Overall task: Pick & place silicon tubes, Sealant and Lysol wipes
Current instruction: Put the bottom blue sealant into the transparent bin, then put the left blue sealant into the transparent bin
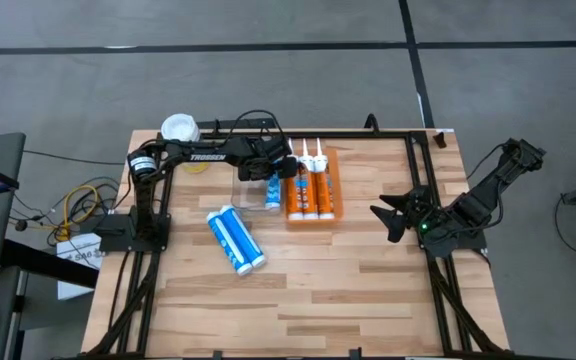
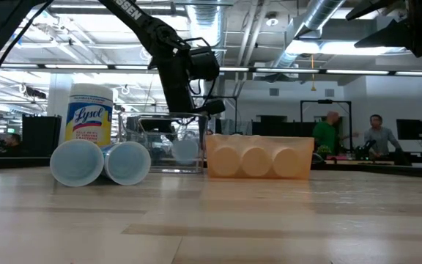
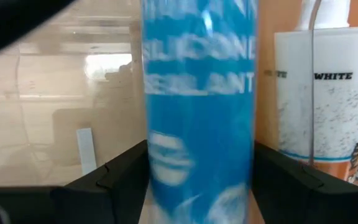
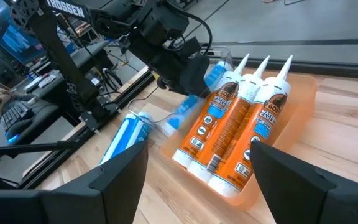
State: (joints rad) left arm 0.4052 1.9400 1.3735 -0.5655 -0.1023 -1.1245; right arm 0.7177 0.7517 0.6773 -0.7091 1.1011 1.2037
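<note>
My left gripper [image 1: 271,168] is over the clear bin [image 1: 251,190] and shut on a blue silicone tube [image 3: 197,112], which lies in the bin beside the orange tray [image 1: 334,185]. The tray holds three orange sealant tubes [image 1: 309,190]. Two more blue tubes [image 1: 236,240] lie side by side on the table. The Lysol wipes canister [image 1: 180,129], with a white lid and a yellow label [image 2: 88,121], stands upright at the far left. My right gripper [image 1: 388,220] is open and empty at the table's right, its fingers toward the tray. My left gripper pinches the blue tube's round body [image 3: 166,162] between its two fingers [image 3: 120,177]. The fingers come from above, pointing down, and lie across the tube. The tube is inside the clear bin [image 4: 194,102]; whether it rests on the bin's floor I cannot tell.
A black frame [image 1: 408,135] runs along the table's far and side edges. Cables [image 1: 78,205] lie off the left edge. Bare wood [image 1: 348,290] fills the near half of the table. People stand in the room behind [image 2: 332,132].
</note>
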